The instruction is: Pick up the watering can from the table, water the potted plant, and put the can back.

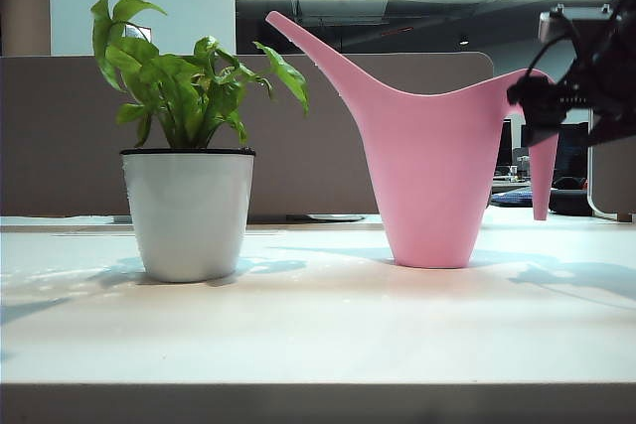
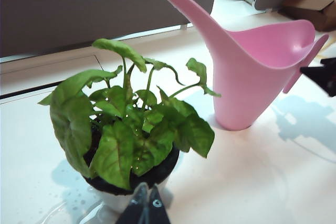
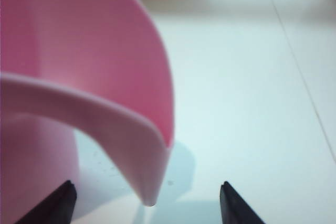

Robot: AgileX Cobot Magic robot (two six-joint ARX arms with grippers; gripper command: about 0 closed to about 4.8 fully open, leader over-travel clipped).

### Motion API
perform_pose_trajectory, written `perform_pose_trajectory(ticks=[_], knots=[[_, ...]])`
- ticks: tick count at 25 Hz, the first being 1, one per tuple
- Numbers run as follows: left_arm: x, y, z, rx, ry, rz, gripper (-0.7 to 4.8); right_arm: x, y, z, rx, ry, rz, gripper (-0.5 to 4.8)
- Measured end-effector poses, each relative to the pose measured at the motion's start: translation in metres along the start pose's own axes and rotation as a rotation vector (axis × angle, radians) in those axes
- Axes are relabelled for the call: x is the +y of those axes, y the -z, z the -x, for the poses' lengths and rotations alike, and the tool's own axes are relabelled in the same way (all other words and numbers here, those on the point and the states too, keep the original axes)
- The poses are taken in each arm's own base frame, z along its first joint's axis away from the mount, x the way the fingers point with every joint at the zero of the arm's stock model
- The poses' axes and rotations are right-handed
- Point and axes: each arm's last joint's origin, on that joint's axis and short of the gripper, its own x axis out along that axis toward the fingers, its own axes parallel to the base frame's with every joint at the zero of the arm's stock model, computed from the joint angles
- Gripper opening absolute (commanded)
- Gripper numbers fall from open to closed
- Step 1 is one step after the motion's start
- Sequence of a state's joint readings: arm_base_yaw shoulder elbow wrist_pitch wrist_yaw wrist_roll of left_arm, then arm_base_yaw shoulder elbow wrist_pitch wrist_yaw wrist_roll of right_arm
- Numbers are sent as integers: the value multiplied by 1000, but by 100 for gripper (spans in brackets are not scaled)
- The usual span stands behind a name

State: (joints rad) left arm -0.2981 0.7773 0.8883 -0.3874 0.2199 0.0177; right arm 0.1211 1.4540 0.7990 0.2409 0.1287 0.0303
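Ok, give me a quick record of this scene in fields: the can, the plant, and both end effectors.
watering can: upright on the table, spout toward the plant
potted plant: standing apart from the can, water drops beside its pot
right end effector: open, fingertips either side of the can's handle, not gripping it
left end effector: fingertips together, above the plant's near side
can held: no

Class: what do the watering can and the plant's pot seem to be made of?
Watering can: probably plastic, smooth pink, thin even walls with a soft sheen.
Pot: glossy white, faint reflections on its side; plastic or glazed ceramic, the look leaves it open. Thin black rim.
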Motion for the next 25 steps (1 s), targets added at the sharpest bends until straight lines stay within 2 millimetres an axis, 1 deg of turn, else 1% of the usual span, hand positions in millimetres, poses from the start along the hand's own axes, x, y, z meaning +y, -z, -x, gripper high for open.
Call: perform_pose_trajectory(ticks=[1,2,3,5,6,7,8,9,10,11,12,13,14,15,16,17,18,19,22,25], knots=[[0,1,0,7,0,-7,-4,0,-2,3,1,-1,1,373],[0,2,-1,25,1,-8,-4,2,-5,12,9,-9,6,373],[0,3,-1,29,1,-8,-4,2,-6,16,17,-10,8,373],[0,3,-1,32,1,-8,-4,0,-10,31,30,-11,3,366],[0,3,-1,32,0,-8,-4,-1,-15,43,29,-11,-13,364],[0,3,-1,32,1,-8,-4,-2,-18,50,20,-10,-19,355],[0,3,-1,32,1,-8,-5,-4,-23,62,0,-11,-28,326],[0,3,-1,32,0,-8,-5,-5,-27,73,-19,-12,-41,250],[0,3,-1,32,1,-8,-5,-7,-31,88,-39,-15,-68,207],[0,3,-1,32,1,-8,-5,-7,-33,99,-48,-20,-86,153],[0,3,-1,31,1,-8,-5,-5,-34,116,-51,-36,-90,136],[0,3,0,31,-1,-8,-5,-4,-34,125,-51,-48,-89,125],[0,3,1,26,-13,-9,-5,-2,-34,147,-62,-81,-82,101],[0,2,3,20,-22,-7,-5,-2,-34,159,-75,-98,-79,80],[-1,3,9,3,-39,-3,-5,-2,-33,177,-101,-124,-77,54],[-2,6,15,-20,-41,-2,-5,-2,-30,197,-130,-151,-72,24],[-4,15,19,-25,-37,2,-5,-4,-27,215,-165,-171,-71,6],[-5,23,22,-23,-34,2,-5,-6,-25,225,-190,-177,-73,-5],[-8,49,29,-17,-30,4,-5,-12,-18,244,-249,-181,-86,-5],[-10,67,40,-64,-31,-5,-5,-16,-4,253,-279,-190,-92,-5]])
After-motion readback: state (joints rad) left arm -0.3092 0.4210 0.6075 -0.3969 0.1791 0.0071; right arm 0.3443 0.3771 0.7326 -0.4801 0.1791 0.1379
